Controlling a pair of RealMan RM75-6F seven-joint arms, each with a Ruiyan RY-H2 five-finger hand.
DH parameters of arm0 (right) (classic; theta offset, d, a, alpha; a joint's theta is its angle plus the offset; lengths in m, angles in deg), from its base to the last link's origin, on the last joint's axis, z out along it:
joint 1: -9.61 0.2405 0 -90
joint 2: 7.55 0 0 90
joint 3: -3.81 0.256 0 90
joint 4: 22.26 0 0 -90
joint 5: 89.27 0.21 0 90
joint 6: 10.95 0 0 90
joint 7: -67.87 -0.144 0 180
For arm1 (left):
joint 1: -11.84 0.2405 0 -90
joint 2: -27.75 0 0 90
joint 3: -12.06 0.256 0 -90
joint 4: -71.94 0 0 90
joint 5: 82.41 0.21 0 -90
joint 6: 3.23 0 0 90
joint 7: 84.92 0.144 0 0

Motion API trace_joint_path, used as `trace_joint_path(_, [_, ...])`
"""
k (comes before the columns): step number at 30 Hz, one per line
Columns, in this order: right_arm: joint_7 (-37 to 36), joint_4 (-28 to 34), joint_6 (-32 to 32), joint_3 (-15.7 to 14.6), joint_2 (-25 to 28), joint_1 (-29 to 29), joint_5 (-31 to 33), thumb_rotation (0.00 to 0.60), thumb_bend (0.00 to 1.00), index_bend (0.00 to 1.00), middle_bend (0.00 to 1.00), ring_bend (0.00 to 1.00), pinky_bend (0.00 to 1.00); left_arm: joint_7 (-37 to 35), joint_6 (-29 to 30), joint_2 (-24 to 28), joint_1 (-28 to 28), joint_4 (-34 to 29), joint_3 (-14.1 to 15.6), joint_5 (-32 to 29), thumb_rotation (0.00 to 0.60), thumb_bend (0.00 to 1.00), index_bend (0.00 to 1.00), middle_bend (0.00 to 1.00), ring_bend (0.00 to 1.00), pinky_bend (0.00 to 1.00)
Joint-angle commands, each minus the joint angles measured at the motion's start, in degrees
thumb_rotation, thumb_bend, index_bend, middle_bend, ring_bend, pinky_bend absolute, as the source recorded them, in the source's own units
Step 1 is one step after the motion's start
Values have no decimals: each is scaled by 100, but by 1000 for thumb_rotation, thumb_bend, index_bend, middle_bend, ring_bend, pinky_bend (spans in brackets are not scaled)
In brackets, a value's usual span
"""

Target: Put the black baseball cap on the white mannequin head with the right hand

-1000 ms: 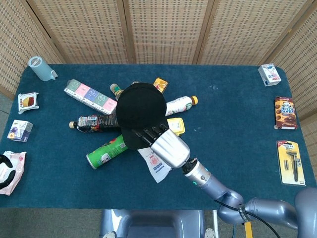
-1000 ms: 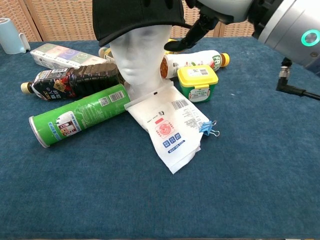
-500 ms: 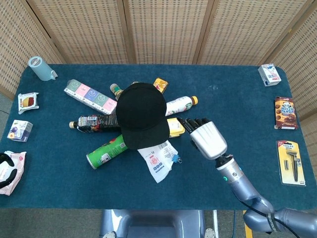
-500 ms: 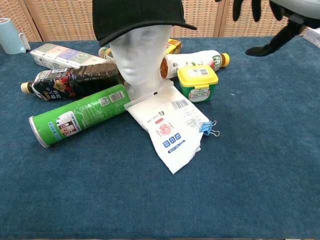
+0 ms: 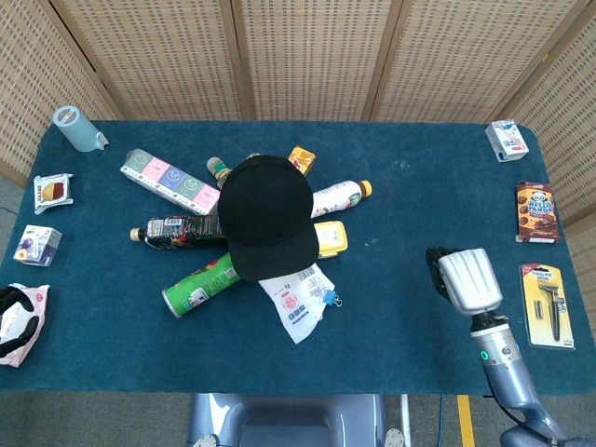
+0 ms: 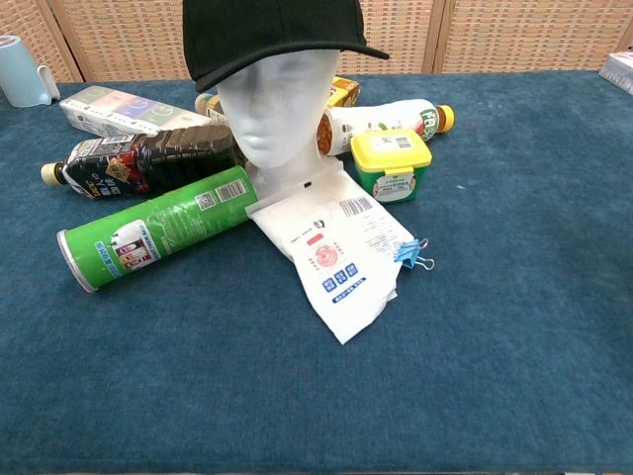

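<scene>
The black baseball cap (image 5: 265,212) sits on the white mannequin head (image 6: 276,111), brim toward the front; in the chest view the cap (image 6: 265,35) covers the crown and the face shows below it. My right hand (image 5: 463,277) hovers over the table's right side, well away from the cap, holding nothing, its dark fingers pointing left. It does not show in the chest view. At the far left edge of the head view, dark fingers of my left hand (image 5: 13,315) lie by a white packet; its pose is unclear.
Around the mannequin lie a green can (image 6: 153,229), a dark bottle (image 6: 138,159), a white bottle (image 6: 381,121), a yellow-lidded tub (image 6: 392,164) and a white pouch with a blue clip (image 6: 341,253). Snack boxes (image 5: 537,212) and a carded tool (image 5: 547,304) line the right edge.
My right hand moved away from the cap's brim and drew back to the right, out of the chest view. The cap stays on the mannequin head.
</scene>
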Motion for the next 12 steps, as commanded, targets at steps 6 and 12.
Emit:
trace_joint_path(6, [-436, -249, -339, -82, -16, -543, 265, 600, 592, 682, 736, 853, 932, 137, 228, -239, 87, 231, 64, 155, 600, 325, 529, 443, 355, 365])
trace_joint_path(12, [-621, -396, -474, -124, -19, -799, 231, 600, 592, 693, 740, 854, 933, 215, 241, -246, 133, 164, 91, 132, 600, 324, 532, 444, 356, 369])
